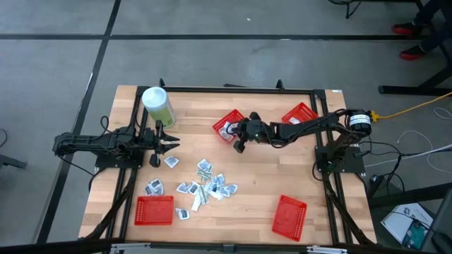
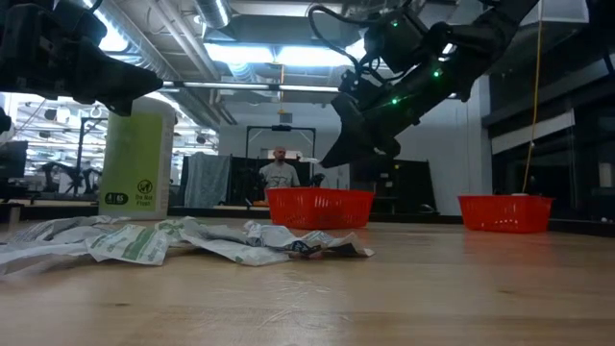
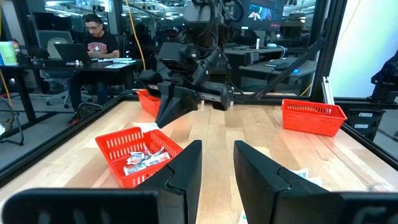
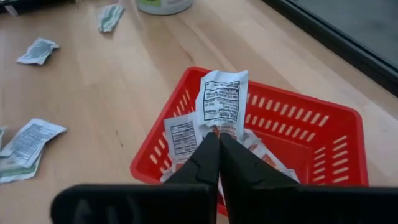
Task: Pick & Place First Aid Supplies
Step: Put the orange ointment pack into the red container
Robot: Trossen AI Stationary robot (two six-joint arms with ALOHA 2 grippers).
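Bare wood lies open between the packet scatter (image 1: 201, 185) and the front-right basket (image 1: 290, 214). The canister (image 1: 158, 106) stands just beside the left gripper (image 1: 171, 143), crowding its far side. The right gripper (image 1: 238, 146) and its arm span the centre basket (image 1: 227, 124), seemingly blocking approach from the right

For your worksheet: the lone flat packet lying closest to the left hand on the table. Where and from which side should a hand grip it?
Probably straight from above, fingers astride a short edge of the packet: it lies flat on the table, with clear wood around it.
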